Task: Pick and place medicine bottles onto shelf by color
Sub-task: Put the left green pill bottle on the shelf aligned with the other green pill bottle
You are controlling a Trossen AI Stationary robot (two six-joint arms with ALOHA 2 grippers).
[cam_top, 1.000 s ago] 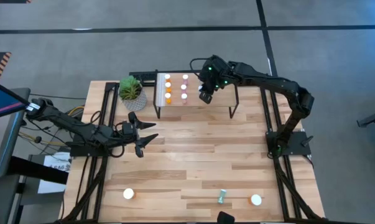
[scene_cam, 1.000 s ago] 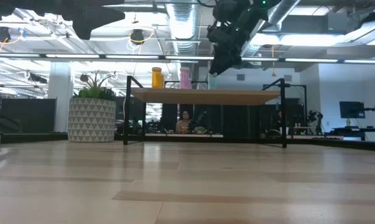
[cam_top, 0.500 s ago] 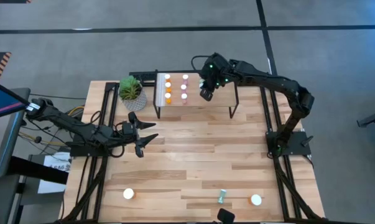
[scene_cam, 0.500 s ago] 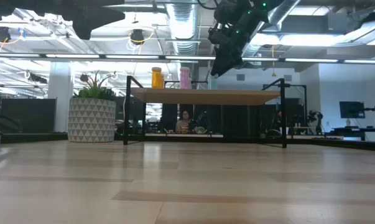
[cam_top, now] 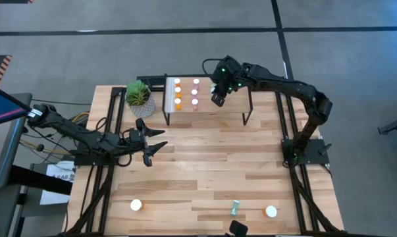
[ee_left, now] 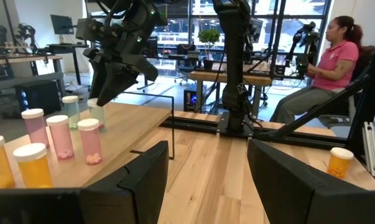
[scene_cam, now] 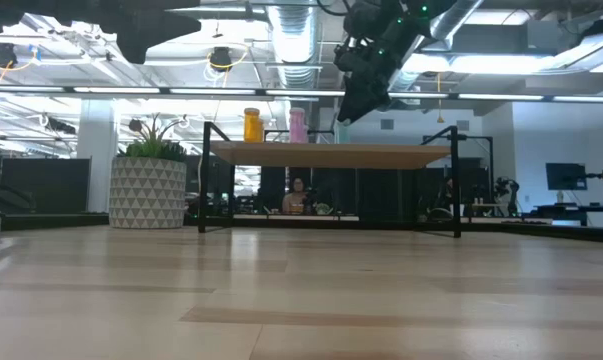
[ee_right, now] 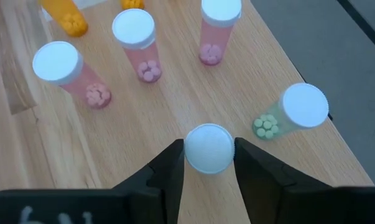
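The shelf (cam_top: 211, 113) stands at the table's far side. Orange medicine bottles (cam_top: 178, 93) and pink ones (cam_top: 195, 92) stand on it in rows. Beside the pink bottles (ee_right: 134, 46) stands a teal bottle (ee_right: 291, 113). My right gripper (ee_right: 208, 163) slants down over the shelf, shut on another teal bottle, of which the right wrist view shows only the white cap (ee_right: 207, 148). My left gripper (cam_top: 153, 147) waits open and level over the table's left side, holding nothing. My right gripper pinches the teal bottle's white cap (ee_right: 190, 149) between its two fingers, one on each side. The fingers slant down from above and from the table's right. The bottle (ee_left: 97, 118) is upright, and its base seems to rest on the shelf top (ee_left: 137, 121).
A potted plant (cam_top: 139, 97) stands left of the shelf. Near the table's front edge are an orange bottle (cam_top: 136, 205), a teal bottle lying down (cam_top: 235, 208) and another orange bottle (cam_top: 270, 211). A person (ee_left: 336, 62) sits beyond the table.
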